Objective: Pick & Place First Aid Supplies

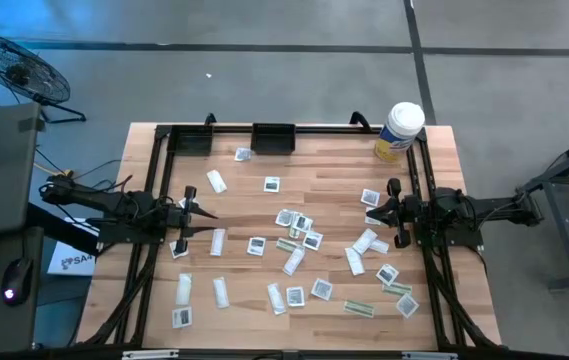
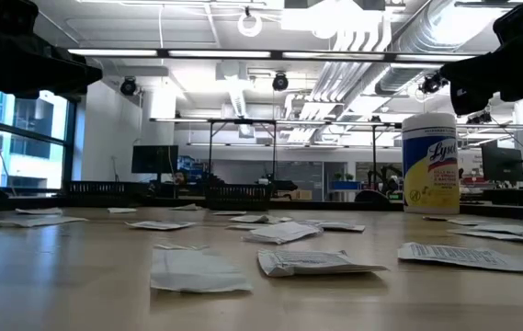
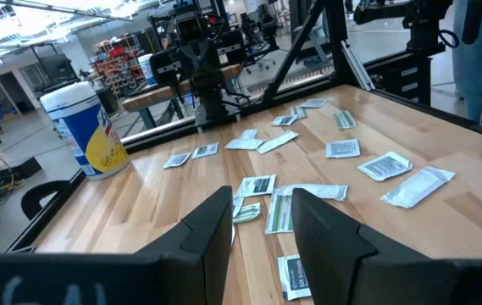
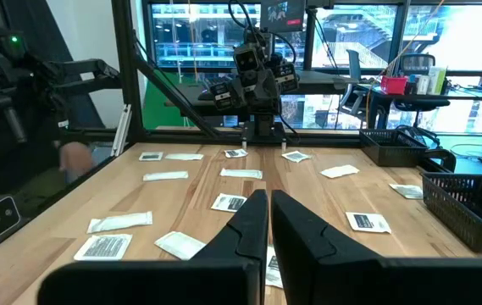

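Note:
The first aid supplies are many small flat packets lying flat on the wooden table: white squares with dark centres, narrow white strips and a few greenish-tan strips, thickest around the middle [image 1: 299, 228] [image 3: 257, 185] [image 4: 230, 202] [image 2: 312, 262]. My left gripper [image 1: 207, 213] [image 3: 262, 224] hovers open at the table's left side, pointing toward the middle, above the packets and touching none. My right gripper [image 1: 369, 213] [image 4: 270, 207] hovers shut at the right side, facing it, also clear of the packets.
A large white tub with a yellow label [image 1: 400, 130] [image 2: 429, 164] [image 3: 84, 127] stands at the far right corner. Black baskets [image 1: 273, 137] [image 4: 469, 199] sit along the far edge. A black frame rail [image 1: 160, 180] borders the table. A blurred hand [image 4: 75, 157] shows beyond the near edge.

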Robot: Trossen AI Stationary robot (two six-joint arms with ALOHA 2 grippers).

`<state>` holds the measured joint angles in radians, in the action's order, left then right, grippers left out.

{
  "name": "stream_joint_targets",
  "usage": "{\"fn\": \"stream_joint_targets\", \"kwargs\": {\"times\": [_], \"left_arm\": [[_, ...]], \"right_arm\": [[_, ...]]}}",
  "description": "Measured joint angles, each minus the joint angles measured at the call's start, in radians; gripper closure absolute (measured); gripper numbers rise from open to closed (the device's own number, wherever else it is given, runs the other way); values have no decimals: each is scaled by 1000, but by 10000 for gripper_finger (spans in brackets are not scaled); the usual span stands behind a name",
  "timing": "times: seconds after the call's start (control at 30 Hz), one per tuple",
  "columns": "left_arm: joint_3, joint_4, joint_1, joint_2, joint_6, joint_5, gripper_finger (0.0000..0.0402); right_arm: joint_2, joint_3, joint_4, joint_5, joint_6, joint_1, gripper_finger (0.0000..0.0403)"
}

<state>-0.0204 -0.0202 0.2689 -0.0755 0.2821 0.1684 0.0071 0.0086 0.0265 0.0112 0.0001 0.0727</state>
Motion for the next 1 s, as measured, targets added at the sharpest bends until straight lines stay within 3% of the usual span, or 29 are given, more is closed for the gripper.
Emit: {"fn": "stream_joint_targets", "kwargs": {"times": [1.0], "left_arm": [[0,0,0,0,0,0,280]], "right_arm": [[0,0,2,29,-26,0,391]]}}
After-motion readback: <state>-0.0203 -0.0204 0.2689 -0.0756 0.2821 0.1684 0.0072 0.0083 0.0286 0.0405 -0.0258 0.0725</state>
